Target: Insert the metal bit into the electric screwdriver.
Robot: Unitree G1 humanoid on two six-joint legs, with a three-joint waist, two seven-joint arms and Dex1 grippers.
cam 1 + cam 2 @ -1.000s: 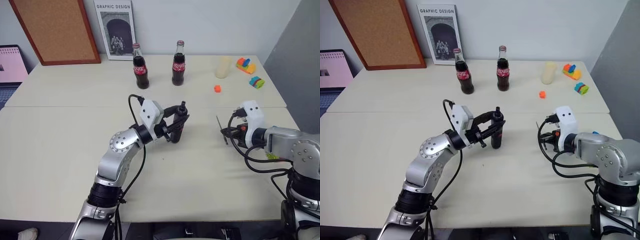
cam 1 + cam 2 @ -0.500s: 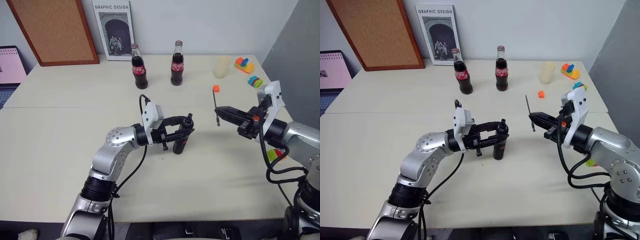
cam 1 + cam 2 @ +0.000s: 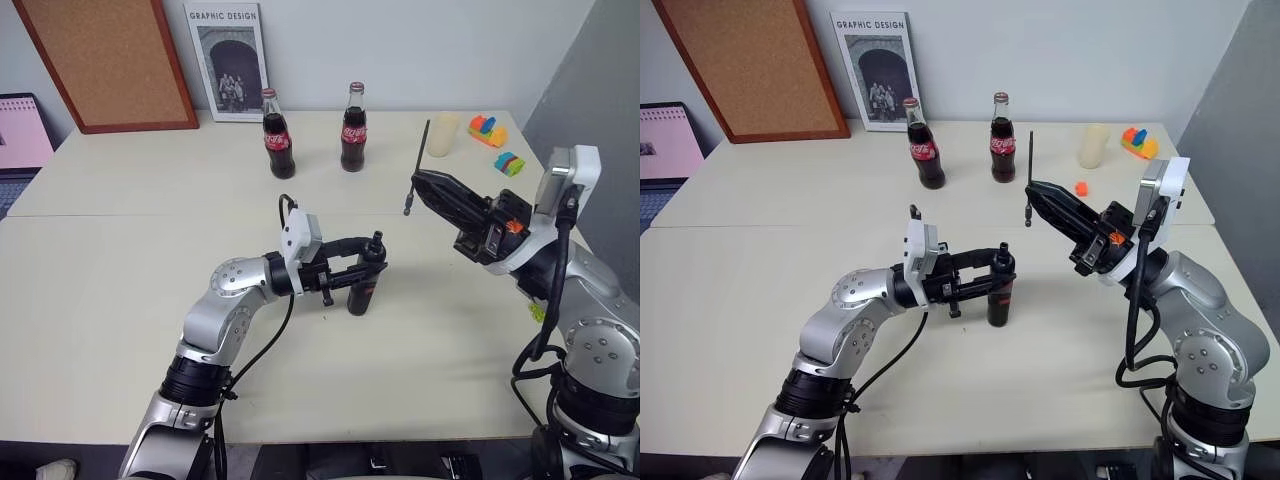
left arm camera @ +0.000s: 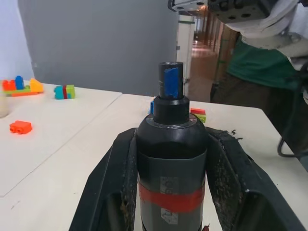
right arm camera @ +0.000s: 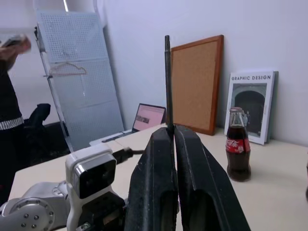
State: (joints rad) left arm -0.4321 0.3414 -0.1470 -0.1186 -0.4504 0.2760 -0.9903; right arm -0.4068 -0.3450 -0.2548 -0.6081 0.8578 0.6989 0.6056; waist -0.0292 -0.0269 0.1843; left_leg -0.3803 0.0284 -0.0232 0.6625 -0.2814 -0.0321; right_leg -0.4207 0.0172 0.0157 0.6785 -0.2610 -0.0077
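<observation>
From the head views, the right gripper (image 3: 418,186) has swung up and inward since a second ago, its fingers clenched on the thin metal bit (image 3: 416,168), which now stands nearly upright above the cream table (image 3: 120,300), while the left gripper (image 3: 372,268) has barely shifted, clamped on the black electric screwdriver (image 3: 362,290) held above the tabletop; behind stand two Coca-Cola bottles (image 3: 272,147) and a "GRAPHIC DESIGN" book (image 3: 229,60). The left wrist view shows the screwdriver's round matte barrel, red band and blue-marked socket squeezed between scuffed black fingers (image 4: 111,185). The right wrist view shows the needle-like rod pinched between both fingers (image 5: 156,178), with a cork board (image 5: 197,82) beyond.
</observation>
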